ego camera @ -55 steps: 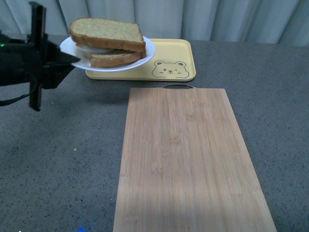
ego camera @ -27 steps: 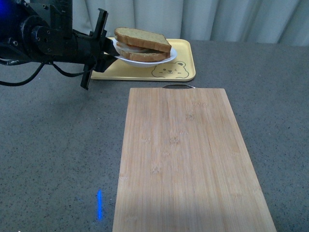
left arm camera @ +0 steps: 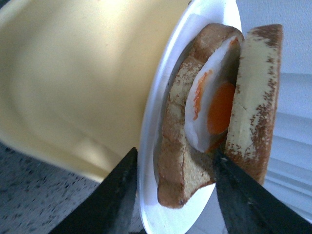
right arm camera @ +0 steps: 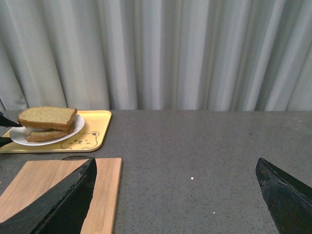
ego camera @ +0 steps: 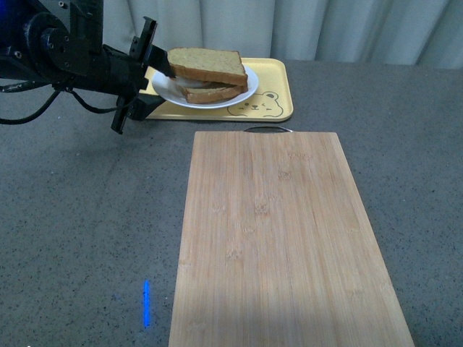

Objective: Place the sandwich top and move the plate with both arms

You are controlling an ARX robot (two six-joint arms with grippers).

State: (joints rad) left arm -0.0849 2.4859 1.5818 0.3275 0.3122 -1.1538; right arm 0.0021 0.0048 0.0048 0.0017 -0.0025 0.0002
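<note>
The sandwich top point(ego camera: 207, 63) lies on the stacked sandwich on the white plate point(ego camera: 246, 85), which rests on the yellow bear tray point(ego camera: 271, 90). My left gripper point(ego camera: 155, 81) is open, its jaws straddling the plate's left rim. In the left wrist view the plate point(left arm camera: 151, 131), the lower bread slice point(left arm camera: 178, 141) and the fried egg point(left arm camera: 214, 105) sit between the two black fingers point(left arm camera: 109, 195), the sandwich top beyond the right one. My right gripper point(right arm camera: 178, 195) is open over the bare countertop, out of the front view. Its wrist view shows the sandwich top point(right arm camera: 48, 117) and plate point(right arm camera: 73, 132) far off.
A long wooden cutting board point(ego camera: 278, 238) lies in front of the tray on the grey speckled countertop point(ego camera: 87, 217). White curtains point(ego camera: 325, 29) hang behind the counter. A blue light mark point(ego camera: 146, 303) shows on the counter near the front edge.
My left arm has carried the plate with the sandwich rightward and down onto the yellow tray. The left jaws now stand open around the plate's rim.
</note>
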